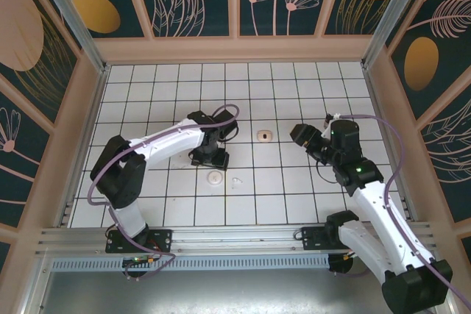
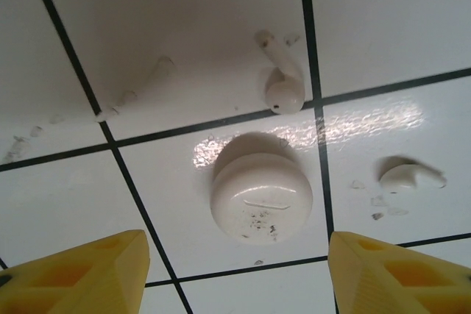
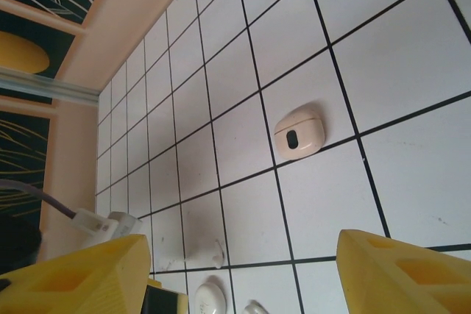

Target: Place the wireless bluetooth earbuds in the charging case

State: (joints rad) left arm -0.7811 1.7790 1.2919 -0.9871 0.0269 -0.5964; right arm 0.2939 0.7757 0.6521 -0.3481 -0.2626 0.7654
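Left wrist cam: left gripper (image 2: pixel 237 248) jaws wide, nothing between them, yellow fingers (image 2: pixel 81 273) in the bottom corners. Disc (image 2: pixel 261 196) centre frame, flat on the tile floor (image 2: pixel 184 27). Bud (image 2: pixel 284 87) just above the disc, at a grout crossing, stem pointing up-left, not touching the disc. Second bud (image 2: pixel 408 176) right of the disc, on the next tile, apart from it. Both loose on the floor, not in the case.

Top cam: case (image 1: pixel 264 135) centre frame, up and right of the left gripper, between the two grippers, apart from the disc. Right gripper (image 1: pixel 302 137) right of the case, near it, not touching.

Right wrist cam: case right of centre, dark spot up, sitting inside one tile. Right jaws wide, holding nothing.
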